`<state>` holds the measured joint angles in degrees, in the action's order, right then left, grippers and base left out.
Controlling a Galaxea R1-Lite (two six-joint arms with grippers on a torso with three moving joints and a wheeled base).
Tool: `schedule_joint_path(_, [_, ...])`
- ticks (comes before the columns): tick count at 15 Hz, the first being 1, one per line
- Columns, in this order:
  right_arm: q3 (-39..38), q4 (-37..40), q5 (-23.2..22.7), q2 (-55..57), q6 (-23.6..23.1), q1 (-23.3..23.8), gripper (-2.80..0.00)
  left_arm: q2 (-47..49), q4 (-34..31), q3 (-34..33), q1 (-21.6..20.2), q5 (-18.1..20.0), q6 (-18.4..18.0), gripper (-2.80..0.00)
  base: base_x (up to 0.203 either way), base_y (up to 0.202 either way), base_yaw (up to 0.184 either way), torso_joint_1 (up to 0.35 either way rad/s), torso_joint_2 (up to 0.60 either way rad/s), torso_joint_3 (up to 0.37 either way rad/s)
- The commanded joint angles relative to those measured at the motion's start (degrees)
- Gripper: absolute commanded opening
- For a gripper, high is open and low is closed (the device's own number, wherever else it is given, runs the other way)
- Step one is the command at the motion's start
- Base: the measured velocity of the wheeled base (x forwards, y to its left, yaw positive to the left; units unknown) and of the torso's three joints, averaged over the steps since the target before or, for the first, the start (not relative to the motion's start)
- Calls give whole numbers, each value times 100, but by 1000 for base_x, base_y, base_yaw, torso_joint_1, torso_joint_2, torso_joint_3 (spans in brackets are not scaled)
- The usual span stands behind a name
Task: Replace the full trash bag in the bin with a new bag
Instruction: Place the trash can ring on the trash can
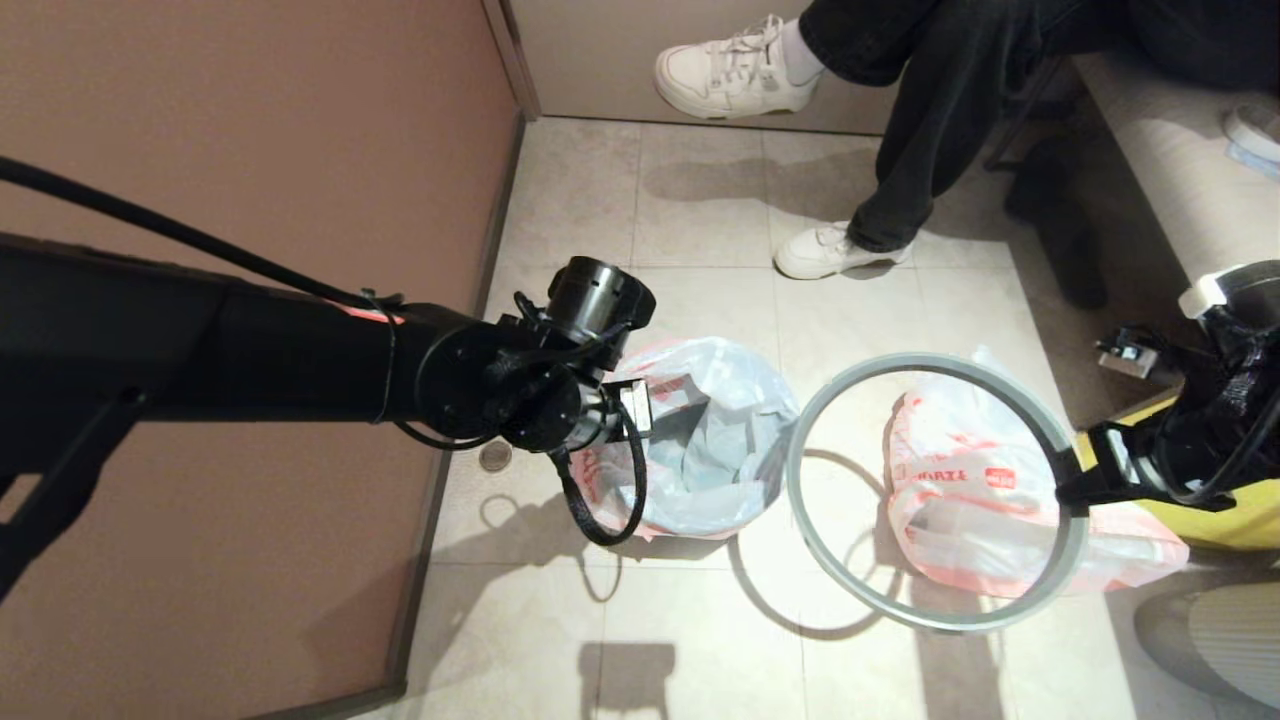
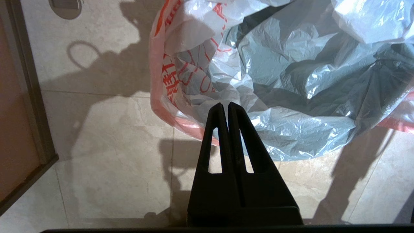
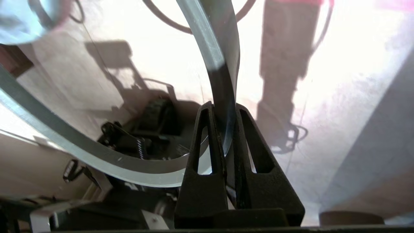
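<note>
On the left, we see the left gripper (image 2: 225, 106), jaws pressed together on nothing, hovering at the near rim of the new bag (image 1: 715, 440), which lines the bin; the bin itself is hidden. Its red print is unreadable. Right of it, the right gripper (image 3: 223, 108) pinches the ring (image 1: 830, 540) above the full bag (image 1: 1000, 500).

Not much readable here tbh. The full trash bag (image 1: 1000, 510) on the right has red print with a small red label patch, but the letters are too small to make out. The new bag (image 1: 700, 440) lining the bin on the left has red Chinese characters (image 2: 171, 87), all crumpled and cut off, can't read them.
</note>
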<state>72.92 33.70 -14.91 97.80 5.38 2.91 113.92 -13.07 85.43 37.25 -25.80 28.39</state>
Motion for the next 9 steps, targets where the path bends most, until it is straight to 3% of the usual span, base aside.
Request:
schedule_joint_path(1, [20,-182,268,-106,310,-499,-280,-29,11,71,-6,-45,11,-280,0,0,0,0,0,0])
schedule_joint_path(6, [154,-1207,958,427,705,-1607,-280,-37,215,187,-305,-39,-197,-280,0,0,0,0,0,0])
schedule_joint_path(9, [716,-1394,1145,823,714,-2067,-280,-125,280,411,-368,-48,-222,-280,0,0,0,0,0,0])
